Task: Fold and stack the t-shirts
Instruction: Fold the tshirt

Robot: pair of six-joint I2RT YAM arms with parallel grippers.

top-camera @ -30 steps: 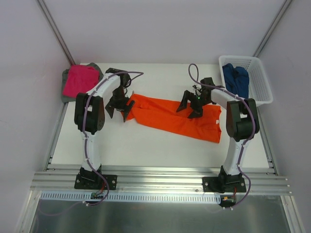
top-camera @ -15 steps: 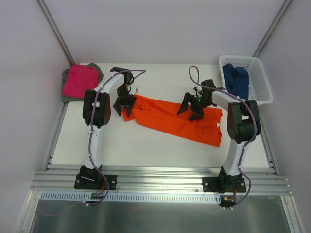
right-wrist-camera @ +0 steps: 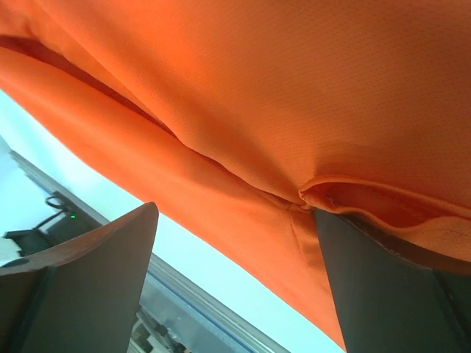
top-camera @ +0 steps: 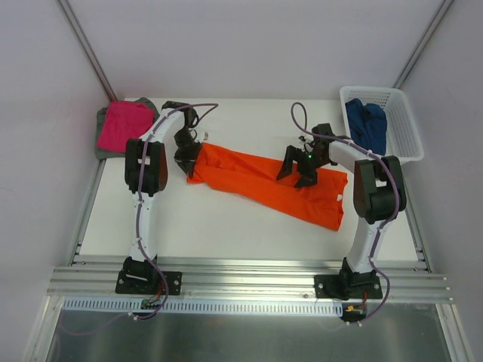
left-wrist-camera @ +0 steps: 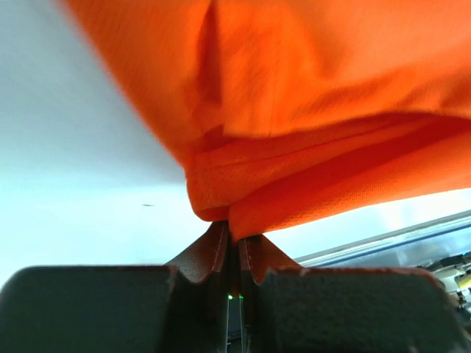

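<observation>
Where two grippers (top-camera: 190, 166) (top-camera: 296, 173) stand, four t-shirts (top-camera: 256, 181) (top-camera: 124, 124) (top-camera: 101, 143) (top-camera: 367, 124)

Orange t-shirt (top-camera: 264, 181): plain bright orange, no print. Magenta t-shirt (top-camera: 124, 124): plain pink-magenta. Grey t-shirt (top-camera: 100, 147): plain mid grey. Dark blue t-shirt (top-camera: 366, 124): plain navy. Basket (top-camera: 408, 132): white, open lattice pattern. Tabletop (top-camera: 226, 226): plain white. Robot arms (top-camera: 139, 226): white links, black joints, purple cables.

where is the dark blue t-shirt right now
In the top view the dark blue t-shirt lies bunched inside the white basket at the far right corner of the table, to the right of the orange t-shirt.
</observation>
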